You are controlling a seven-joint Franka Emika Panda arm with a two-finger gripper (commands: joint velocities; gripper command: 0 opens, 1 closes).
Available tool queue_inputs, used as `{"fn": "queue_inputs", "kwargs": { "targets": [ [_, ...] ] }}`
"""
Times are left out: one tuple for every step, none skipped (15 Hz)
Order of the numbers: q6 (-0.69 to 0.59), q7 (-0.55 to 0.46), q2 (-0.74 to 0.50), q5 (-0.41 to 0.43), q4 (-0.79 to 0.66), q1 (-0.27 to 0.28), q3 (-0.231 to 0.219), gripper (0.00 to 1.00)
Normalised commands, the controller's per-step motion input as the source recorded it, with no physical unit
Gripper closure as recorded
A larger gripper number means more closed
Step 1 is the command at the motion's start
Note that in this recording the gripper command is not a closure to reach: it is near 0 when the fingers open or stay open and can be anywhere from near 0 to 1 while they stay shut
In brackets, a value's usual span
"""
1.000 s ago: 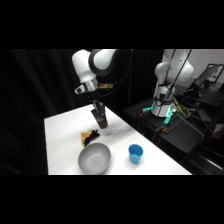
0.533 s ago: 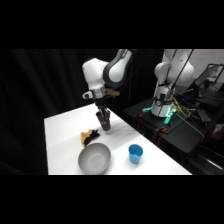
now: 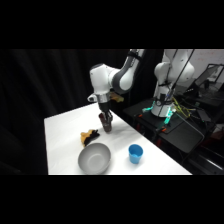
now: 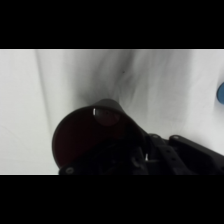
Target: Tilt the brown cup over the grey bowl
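The brown cup [image 3: 106,124] hangs low over the white table [image 3: 62,130], and my gripper [image 3: 105,119] comes down from above and is shut on it. The cup sits behind the grey bowl [image 3: 95,158], not over it. Whether the cup's base touches the table I cannot tell. In the wrist view the brown cup [image 4: 85,142] fills the lower middle as a dark round mouth, with the black linkage [image 4: 170,155] to its right. The bowl is out of the wrist view.
A small yellow-black object [image 3: 90,136] lies between cup and bowl. A bright blue cup [image 3: 135,153] stands right of the bowl; its edge [image 4: 220,93] shows in the wrist view. A second white arm [image 3: 167,75] and a stand are beyond the table's right side.
The arm's elbow has swung to the right, and the gripper with the brown cup has shifted slightly right. Bowl, blue cup and yellow-black object have stayed put.
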Motion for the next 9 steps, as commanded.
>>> {"fn": "queue_inputs", "kwargs": {
  "targets": [
    [0.09,0.22,-0.17,-0.171,-0.11,0.056,-0.041,0.00],
    [0.07,0.20,-0.17,-0.161,-0.10,0.055,-0.041,0.00],
    [0.05,0.18,-0.17,-0.137,-0.10,0.049,-0.036,0.00],
    [0.02,0.16,-0.19,-0.130,-0.09,0.046,-0.038,0.00],
    [0.01,0.15,-0.20,-0.128,-0.08,0.041,-0.041,0.00],
    [-0.03,0.13,-0.25,-0.117,-0.08,0.030,-0.046,0.00],
    [-0.06,0.13,-0.29,-0.133,-0.07,0.026,-0.056,0.00],
    [-0.15,0.13,-0.36,-0.153,-0.05,0.018,-0.069,0.00],
    [-0.24,0.10,-0.42,-0.148,-0.02,0.005,-0.072,0.00]
  ]
}}
